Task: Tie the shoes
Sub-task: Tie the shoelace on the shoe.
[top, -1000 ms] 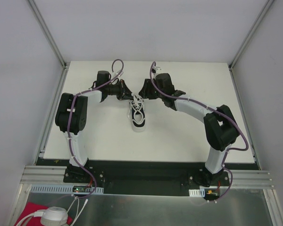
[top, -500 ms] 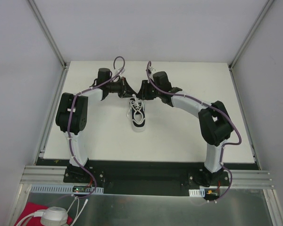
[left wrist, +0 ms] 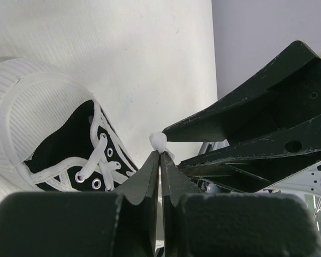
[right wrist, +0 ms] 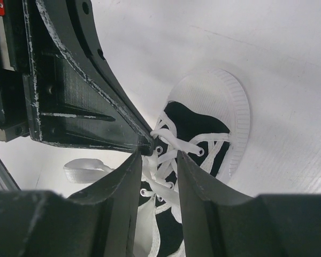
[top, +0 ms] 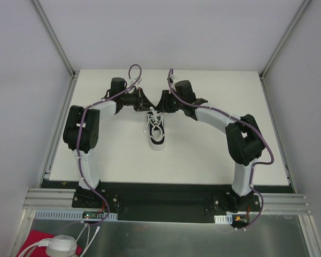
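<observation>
Since a second earlier, both grippers had been drawn inward until they nearly met over the far end of the sneaker (top: 155, 132), which was laid mid-table (top: 203, 155), toe toward the bases. The left gripper (left wrist: 159, 152) was pinched closed on a bit of lace (left wrist: 158, 141). The right gripper (right wrist: 156, 160) was held apart, with lacing seen through the gap.
</observation>
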Tool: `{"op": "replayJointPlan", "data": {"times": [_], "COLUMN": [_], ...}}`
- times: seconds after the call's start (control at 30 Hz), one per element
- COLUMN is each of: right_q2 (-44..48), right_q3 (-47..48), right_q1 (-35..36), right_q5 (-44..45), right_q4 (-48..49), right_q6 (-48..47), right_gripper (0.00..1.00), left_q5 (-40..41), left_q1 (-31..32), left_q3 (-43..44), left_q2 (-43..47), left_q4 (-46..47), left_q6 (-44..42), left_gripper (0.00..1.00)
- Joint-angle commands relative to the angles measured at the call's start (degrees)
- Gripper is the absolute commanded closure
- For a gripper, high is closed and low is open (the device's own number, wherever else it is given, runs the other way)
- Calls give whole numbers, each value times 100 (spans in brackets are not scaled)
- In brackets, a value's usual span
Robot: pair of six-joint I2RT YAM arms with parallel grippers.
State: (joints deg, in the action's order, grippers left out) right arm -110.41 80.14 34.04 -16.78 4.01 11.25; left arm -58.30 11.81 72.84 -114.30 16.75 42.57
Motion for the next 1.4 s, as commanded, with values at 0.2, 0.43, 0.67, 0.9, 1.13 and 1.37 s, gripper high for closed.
{"op": "replayJointPlan", "data": {"times": [0.2, 0.43, 0.67, 0.9, 1.13, 1.37], "right_q2": [168, 853, 1663, 1593, 1347, 978], "right_q3": [37, -893, -2239, -2283, -2310, -2204], "right_q1": [-20, -64, -99, -99, 58, 208], "right_q5": [104, 315, 667, 509, 324, 289], "right_q4": [205, 758, 1497, 1550, 1673, 1726], "right_q6": [88, 203, 246, 387, 440, 466], "right_gripper": [63, 57, 48, 45, 51, 58], "left_q5": [-190, -199, -208, -217, -225, -217], "left_q1": [67, 67, 67, 67, 58, 67], "left_q3": [81, 64, -6, -6, -24, -15], "left_q2": [-66, 4, 4, 31, 13, 13], "left_q4": [38, 30, 30, 30, 39, 38], "left_q6": [-117, -135, -170, -187, -196, -187], "left_gripper": [100, 100, 100, 100, 100, 100]}}
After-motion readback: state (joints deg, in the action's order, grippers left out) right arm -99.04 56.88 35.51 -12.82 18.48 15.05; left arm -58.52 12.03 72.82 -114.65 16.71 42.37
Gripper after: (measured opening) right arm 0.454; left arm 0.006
